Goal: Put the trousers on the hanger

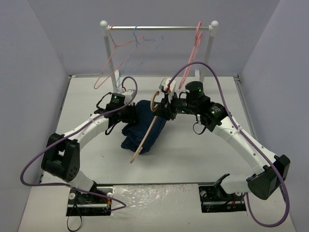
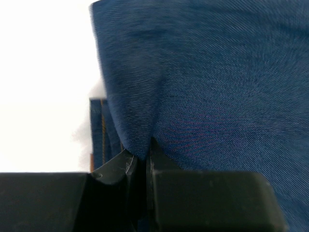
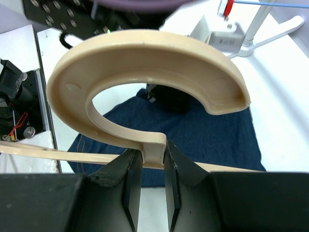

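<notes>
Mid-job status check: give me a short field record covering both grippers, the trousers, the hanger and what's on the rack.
left gripper: shut on a fold of the trousers
right gripper: shut on the neck of the hanger, just below its hook
trousers: bunched between the two arms, partly resting on the table
hanger: tilted, its long arm crossing over the trousers in the top view
rack: at the back, carrying pink hangers and a light-blue hanger

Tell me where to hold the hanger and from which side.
Hold the hanger by the neck under its hook, as the right gripper does: it's narrow and fits between the fingers. Come from the right, away from the trousers, leaving the bar free.
</notes>
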Controlling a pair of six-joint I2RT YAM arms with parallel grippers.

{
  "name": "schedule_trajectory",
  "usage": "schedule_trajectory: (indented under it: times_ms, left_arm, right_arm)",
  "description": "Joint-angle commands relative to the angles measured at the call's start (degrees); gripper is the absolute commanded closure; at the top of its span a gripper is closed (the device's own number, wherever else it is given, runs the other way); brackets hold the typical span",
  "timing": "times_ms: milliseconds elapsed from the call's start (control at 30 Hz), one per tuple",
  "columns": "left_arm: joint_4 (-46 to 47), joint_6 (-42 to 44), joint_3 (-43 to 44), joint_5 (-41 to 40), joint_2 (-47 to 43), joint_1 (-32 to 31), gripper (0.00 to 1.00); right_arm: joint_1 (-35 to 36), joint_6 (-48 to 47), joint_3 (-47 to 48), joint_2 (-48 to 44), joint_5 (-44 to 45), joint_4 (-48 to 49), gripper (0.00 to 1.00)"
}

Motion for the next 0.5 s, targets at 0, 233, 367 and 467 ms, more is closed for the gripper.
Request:
schedule_trajectory:
  times_ms: [0, 233, 367, 467]
  left_arm:
    - [-5.81, 4.73, 9.62, -4.92, -7.12, 1.01, 1.00]
    - [-6.46, 3.41, 8.07, -4.93, -6.42, 1.03, 1.00]
    - [-8.97, 5.12, 9.68, -6.42, -7.76, 1.03, 1.00]
    - [-11.45, 6.53, 13.35, -7.77, -8.37, 1.19, 1.00]
  right_arm:
    - [0.05, 0.60, 1.33, -1.96, -2.70, 4.16, 1.00]
    - [0.18, 2.50, -4.51, -4.43, -2.56, 6.87, 1.00]
    - [0.18, 3.39, -8.16, -5.19, -2.39, 10.64, 1.00]
    - [0.18, 4.54, -10.94, -6.36, -1.82, 12.38, 1.00]
